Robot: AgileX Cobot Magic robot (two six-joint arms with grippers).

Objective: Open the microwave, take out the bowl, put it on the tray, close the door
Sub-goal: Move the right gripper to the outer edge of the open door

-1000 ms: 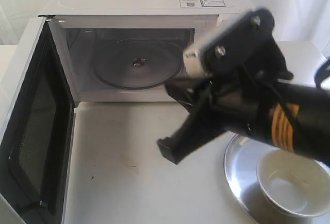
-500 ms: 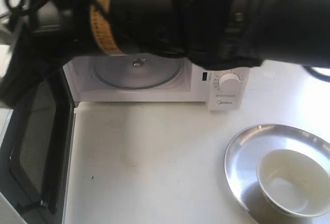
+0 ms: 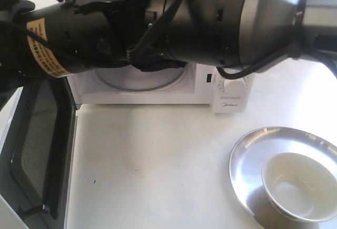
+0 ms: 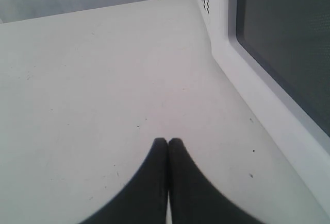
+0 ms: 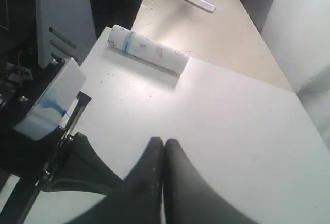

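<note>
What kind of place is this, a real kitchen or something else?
Probably a robot lab or test bench staged like a kitchen, not a home. A microwave and a metal tray holding a bowl sit on a white table, a black robot arm crosses above, and a tan table stands beyond.

Left gripper (image 4: 167,142) closed, right gripper (image 5: 164,142) closed, both empty
</note>
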